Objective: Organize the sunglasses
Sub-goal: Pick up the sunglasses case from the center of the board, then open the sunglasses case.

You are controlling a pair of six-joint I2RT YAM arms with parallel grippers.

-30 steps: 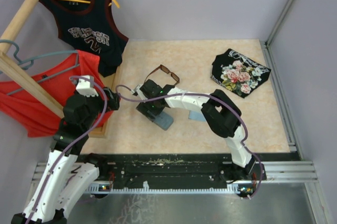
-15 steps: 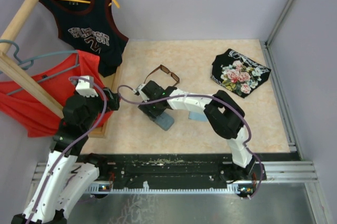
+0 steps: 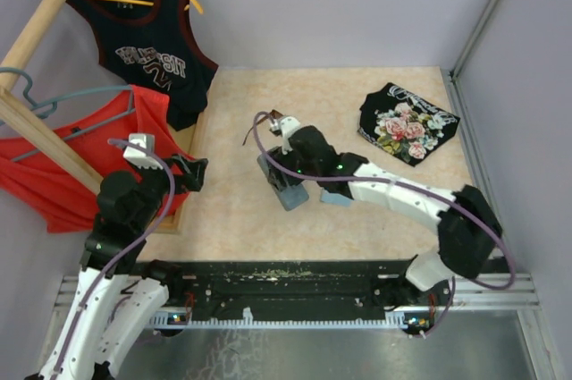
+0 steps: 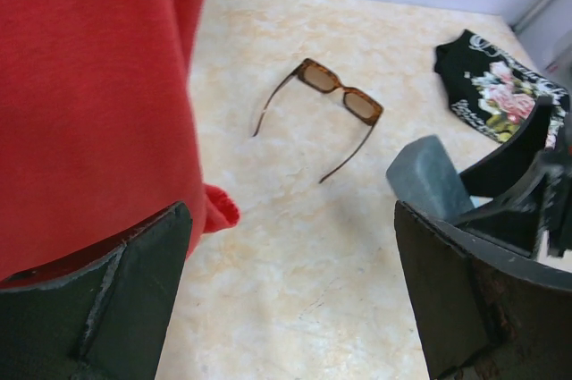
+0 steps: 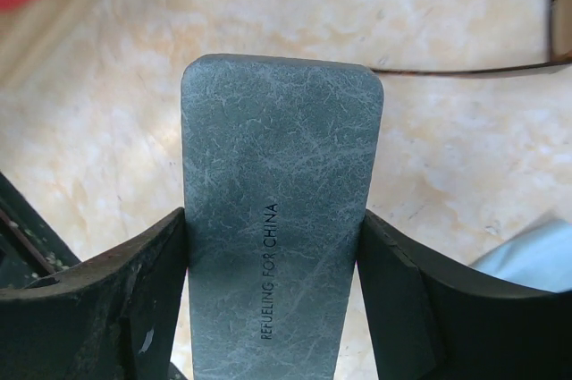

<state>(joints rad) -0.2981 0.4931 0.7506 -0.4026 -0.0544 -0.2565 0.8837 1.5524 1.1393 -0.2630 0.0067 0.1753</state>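
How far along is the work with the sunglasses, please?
Nothing looks finished. In hand: the right gripper grips the grey case by its sides. To do: the sunglasses lie unfolded on the table, outside the case; the left gripper is open and empty.

The top camera looks steeply down from behind the arms (image 3: 393,197) onto the worktop (image 3: 232,210). The left wrist camera faces low toward the sunglasses (image 4: 341,90) at 12 o'clock. The right wrist camera hugs the case (image 5: 281,210), seen in every view.
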